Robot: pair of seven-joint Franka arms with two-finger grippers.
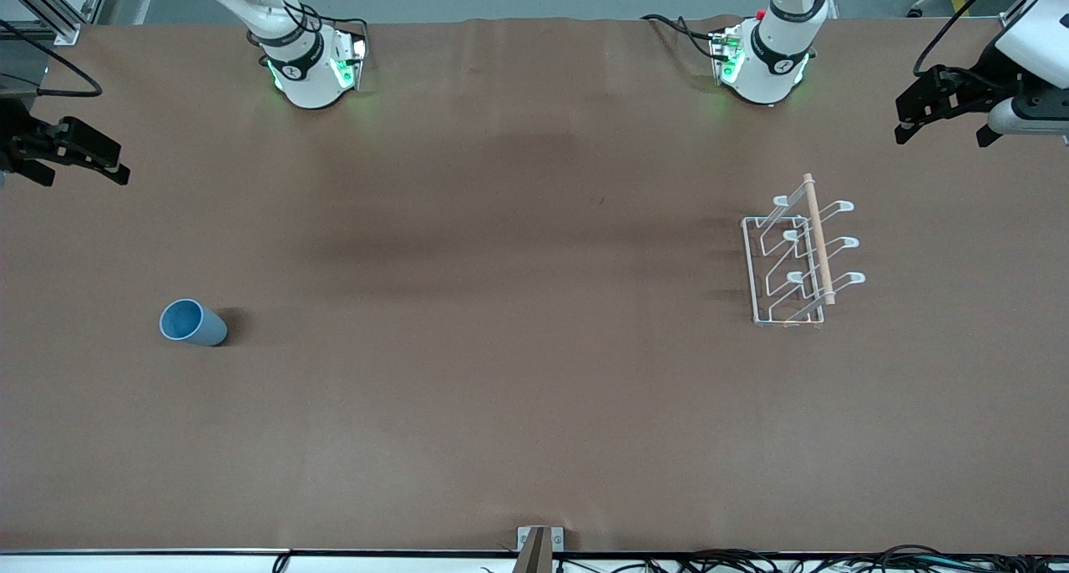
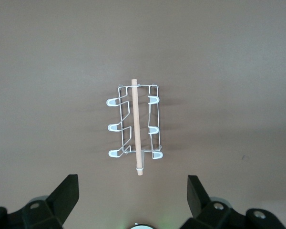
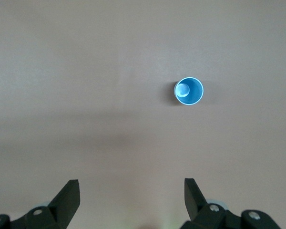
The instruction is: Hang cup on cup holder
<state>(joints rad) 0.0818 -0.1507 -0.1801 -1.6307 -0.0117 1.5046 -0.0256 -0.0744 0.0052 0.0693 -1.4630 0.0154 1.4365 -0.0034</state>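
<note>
The light-blue cup [image 1: 192, 322] stands upright, mouth up, toward the right arm's end of the table; it also shows in the right wrist view [image 3: 188, 90]. The white wire cup holder [image 1: 793, 260] with its wooden dowel [image 1: 818, 239] stands toward the left arm's end, with all its prongs bare; it also shows in the left wrist view [image 2: 136, 125]. My left gripper [image 1: 942, 130] is open and empty, high over the table's end beside the holder [image 2: 133, 183]. My right gripper [image 1: 82, 174] [image 3: 132, 186] is open and empty, high over the table's other end, apart from the cup.
The brown table [image 1: 518, 372] carries only the cup and the holder. The two arm bases [image 1: 313, 68] [image 1: 764, 63] stand along its edge farthest from the front camera. A small bracket [image 1: 539, 544] sits at the edge nearest that camera.
</note>
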